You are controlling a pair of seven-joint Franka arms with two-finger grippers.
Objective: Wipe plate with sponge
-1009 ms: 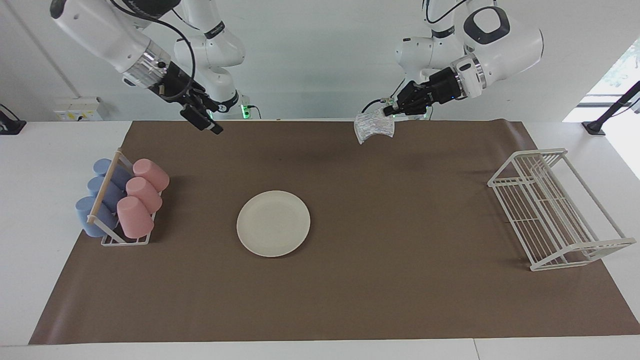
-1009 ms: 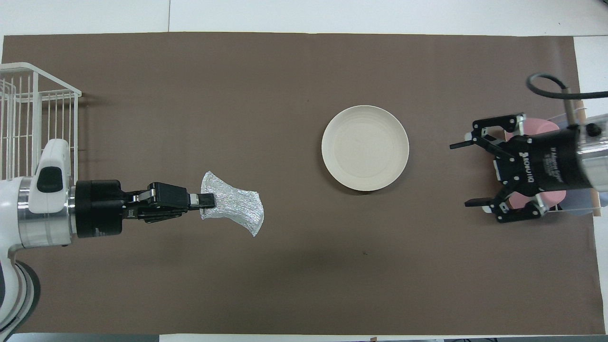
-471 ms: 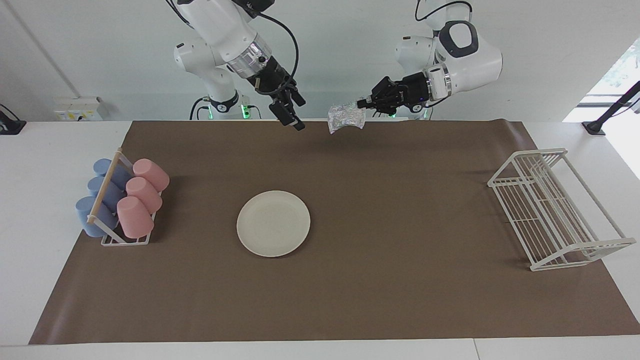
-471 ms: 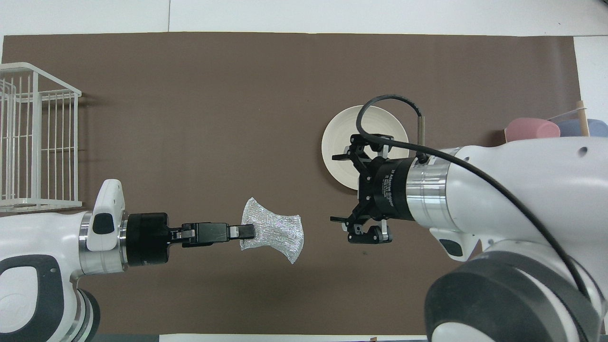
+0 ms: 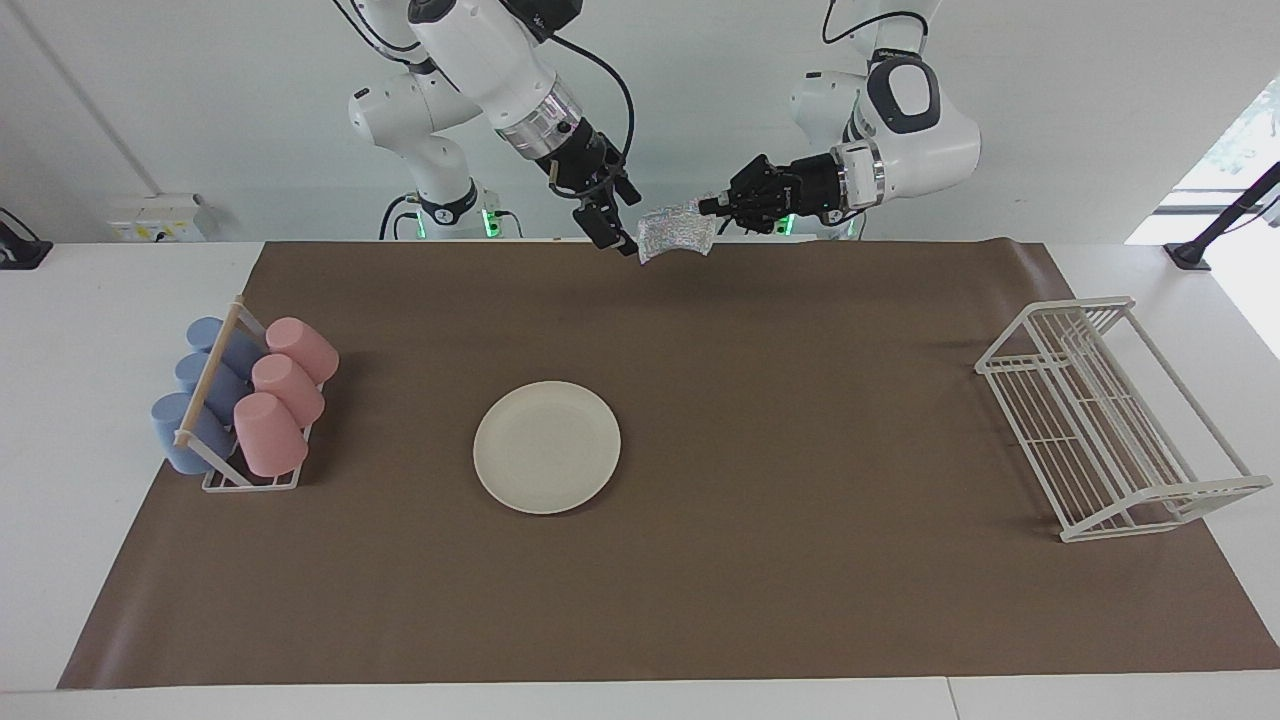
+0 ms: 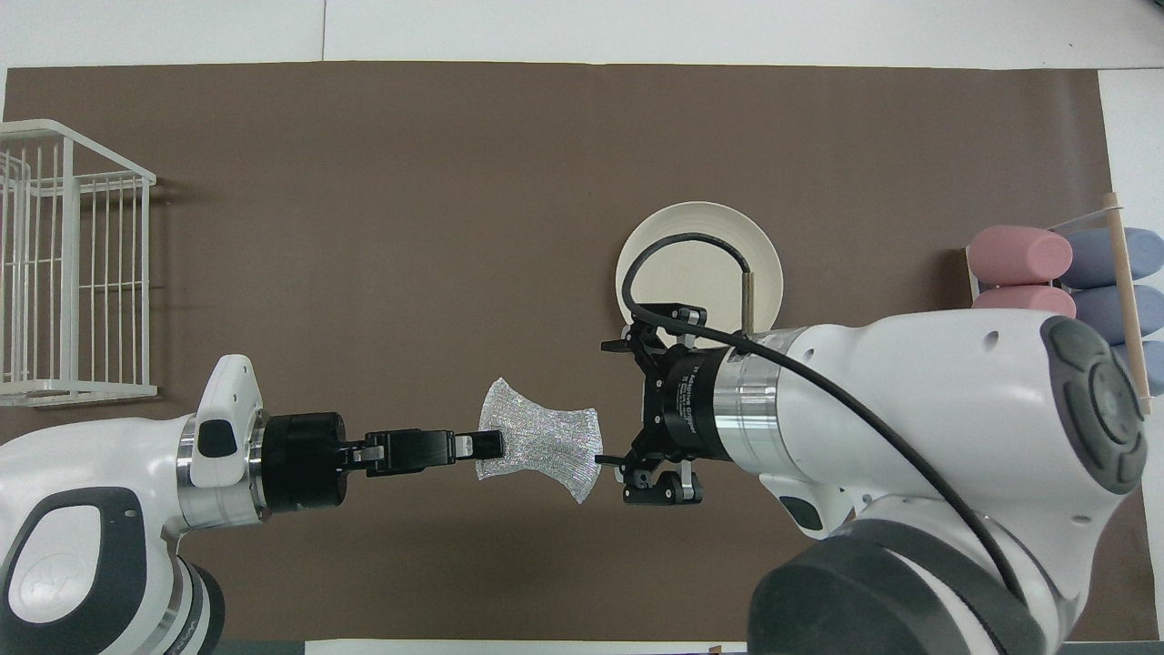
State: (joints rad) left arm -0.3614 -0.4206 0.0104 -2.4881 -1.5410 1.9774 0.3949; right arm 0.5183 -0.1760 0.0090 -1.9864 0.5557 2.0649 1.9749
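- The round, flat plate (image 5: 546,447) is plain cream-white.
- The small soft sponge (image 5: 676,231) is silvery-white with a glittery multicoloured speckle.
- The wide paper mat (image 5: 700,600) is flat dull brown, over a white worktop (image 5: 60,400).
- The tumblers: three pink cups (image 5: 283,390), three blue cups (image 5: 195,395).
- The wire dish rack (image 5: 1110,420) is white.
- Both arms are white with black grippers.

- Left pincer (image 6: 491,445) was clamped on one edge of the sponge (image 6: 544,440), held up over the brown mat (image 6: 409,227).
- Right pincer (image 6: 607,405) stood spread wide just beside the sponge's free edge, its arm covering part of the plate (image 6: 718,238).
- Wire rack (image 6: 73,273) sat at the left arm's end; pink cups (image 6: 1018,255) and blue cups (image 6: 1100,259) at the right arm's.
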